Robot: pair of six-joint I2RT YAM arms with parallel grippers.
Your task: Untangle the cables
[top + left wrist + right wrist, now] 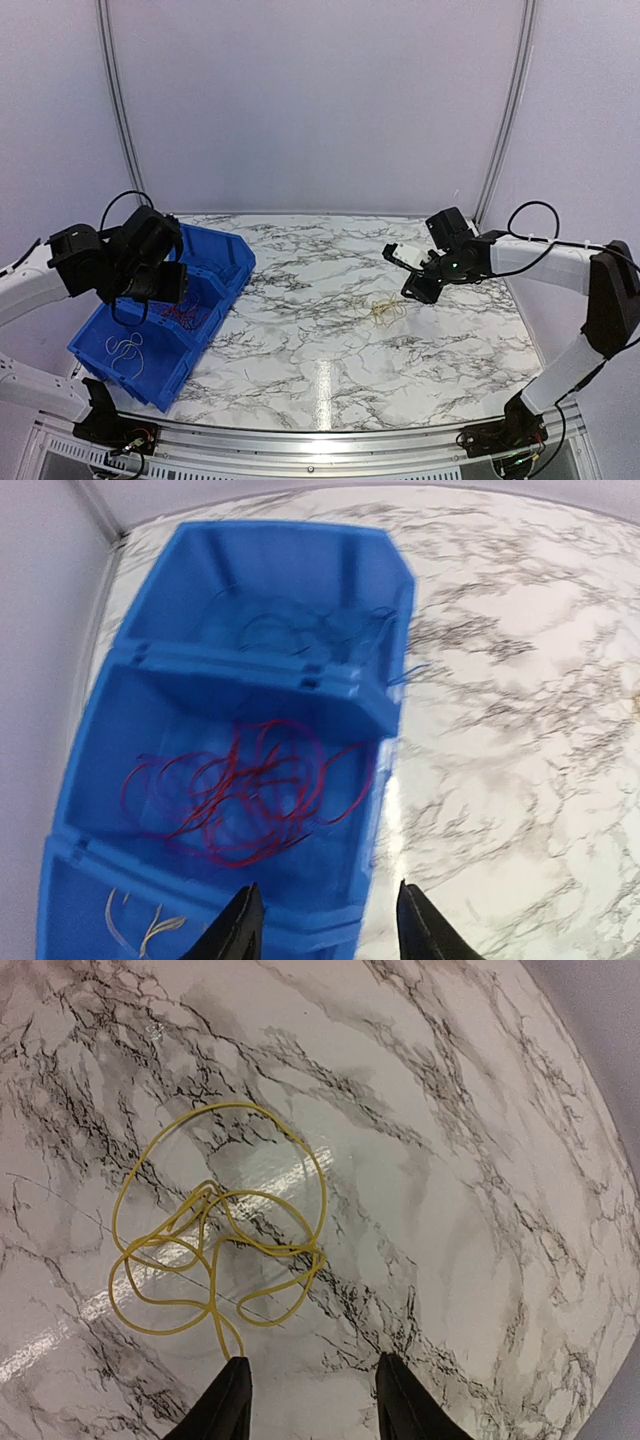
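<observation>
A loose yellow cable lies in loops on the marble table, alone and apart from the rest. My right gripper hovers open just above its near end, with nothing between the fingers. From above, this cable shows just below the right gripper. Red cables lie tangled in the middle compartment of a blue bin. Thin blue cables lie in its far compartment and pale tan ones in the near one. My left gripper hangs open and empty over the bin's right wall.
The blue bin stands at the table's left side, angled toward the back. Pale wires show in its near compartment. White flat walls close the back and sides. Both arm bases sit at the near edge.
</observation>
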